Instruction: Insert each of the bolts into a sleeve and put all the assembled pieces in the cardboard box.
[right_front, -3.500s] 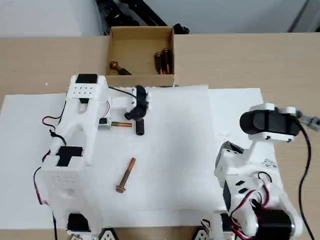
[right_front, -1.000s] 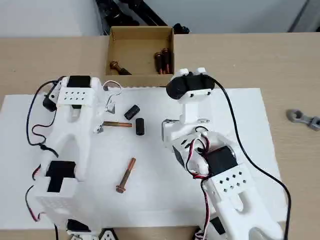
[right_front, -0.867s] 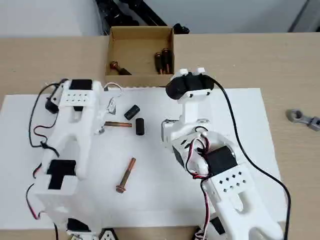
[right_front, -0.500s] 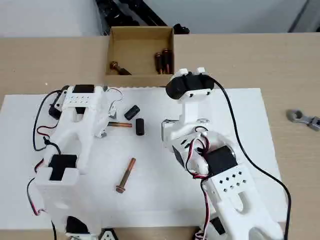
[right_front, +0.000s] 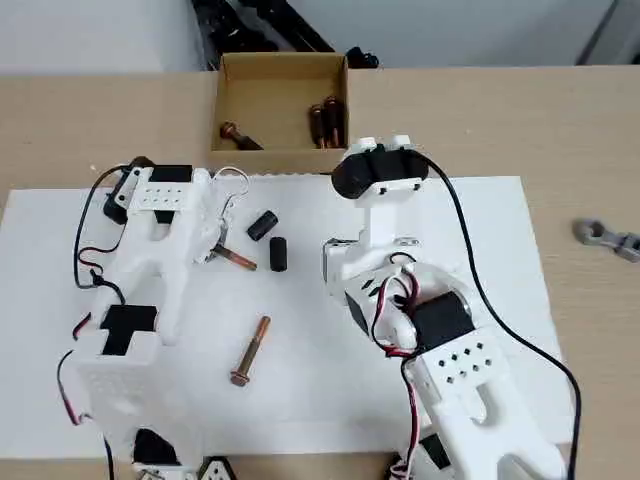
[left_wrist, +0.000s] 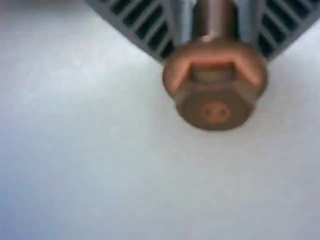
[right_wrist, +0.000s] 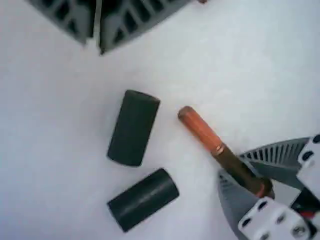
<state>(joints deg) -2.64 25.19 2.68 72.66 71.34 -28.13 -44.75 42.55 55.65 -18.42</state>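
Left hand (right_front: 220, 246) was clamped on bolt (right_front: 240, 259); right hand (right_wrist: 97, 42) sat closed, empty. Best move: square bolt tip to nearer sleeve (right_front: 280, 253) bore, feed slowly.

Left arm (right_front: 150, 270): stretched away from its base at the near left, wrist bent downward.
Left tool (right_front: 220, 246): pointed down, fingers clamped on the shank of a bolt (left_wrist: 215, 95).
Right arm (right_front: 430, 330): angled in from the near right, elbow joint raised.
Right tool (right_wrist: 96, 30): aimed downward, fingers pressed together.
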